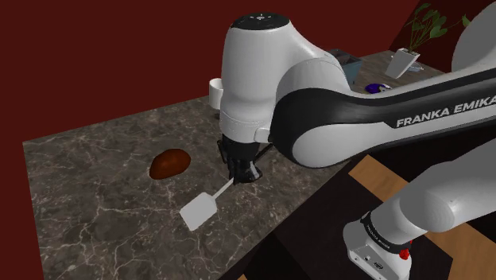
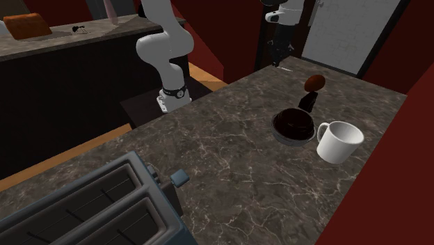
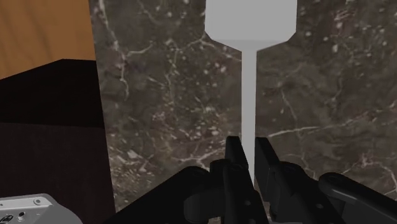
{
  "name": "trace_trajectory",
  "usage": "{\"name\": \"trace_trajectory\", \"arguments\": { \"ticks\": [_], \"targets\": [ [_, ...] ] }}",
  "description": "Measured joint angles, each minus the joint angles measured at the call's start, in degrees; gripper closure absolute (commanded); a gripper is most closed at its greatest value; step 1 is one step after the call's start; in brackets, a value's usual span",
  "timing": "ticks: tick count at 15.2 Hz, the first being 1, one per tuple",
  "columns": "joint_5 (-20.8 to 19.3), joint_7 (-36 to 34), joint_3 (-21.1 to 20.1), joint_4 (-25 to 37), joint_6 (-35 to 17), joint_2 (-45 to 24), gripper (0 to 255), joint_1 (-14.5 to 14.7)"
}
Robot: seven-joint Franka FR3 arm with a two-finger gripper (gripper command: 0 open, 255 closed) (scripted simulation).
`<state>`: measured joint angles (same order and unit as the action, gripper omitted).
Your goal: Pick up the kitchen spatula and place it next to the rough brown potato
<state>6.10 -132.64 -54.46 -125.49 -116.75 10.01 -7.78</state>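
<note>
Black two-finger gripper [image 1: 240,172]: you find it at the centre of the shoulder view, pointing down toward the counter [image 1: 87,183]. Its fingers are pinched on the thin end of the spatula [image 1: 205,204]. In the wrist view the gripper [image 3: 249,151] has one finger tight against each side of the handle.

Entry 1, spatula: pale grey-white, with a flat squarish blade and a slim straight handle. In the shoulder view it slants from the gripper down and to the left, ending in the blade. In the wrist view the spatula [image 3: 249,76] runs straight away from the fingers to the blade. You cannot tell whether the blade touches the counter.

Entry 2, potato [image 1: 169,163]: reddish brown and oval, lying on the counter left of centre in the shoulder view. It is up and to the left of the blade, near it but apart. In the second exterior view the potato [image 2: 315,83] sits at the upper right.

Entry 3, counter: dark marbled stone with pale veins.

Entry 4, bowl [image 2: 293,126]: dark, right of centre in the second exterior view, below the potato.

Entry 5, mug [image 2: 339,142]: white and upright, just beside the bowl at its lower right.

Entry 6, toaster [image 2: 83,209]: grey, with two slots, at the lower left of that view.

Entry 7, plant [image 1: 425,24]: green, at the upper right of the shoulder view.
</note>
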Motion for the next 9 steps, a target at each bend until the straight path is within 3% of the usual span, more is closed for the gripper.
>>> {"name": "trace_trajectory", "arguments": {
  "ticks": [9],
  "targets": [
    [-4.14, -3.55, -2.2, -3.83, -6.94, -4.94, 255, -0.83]
  ]
}}
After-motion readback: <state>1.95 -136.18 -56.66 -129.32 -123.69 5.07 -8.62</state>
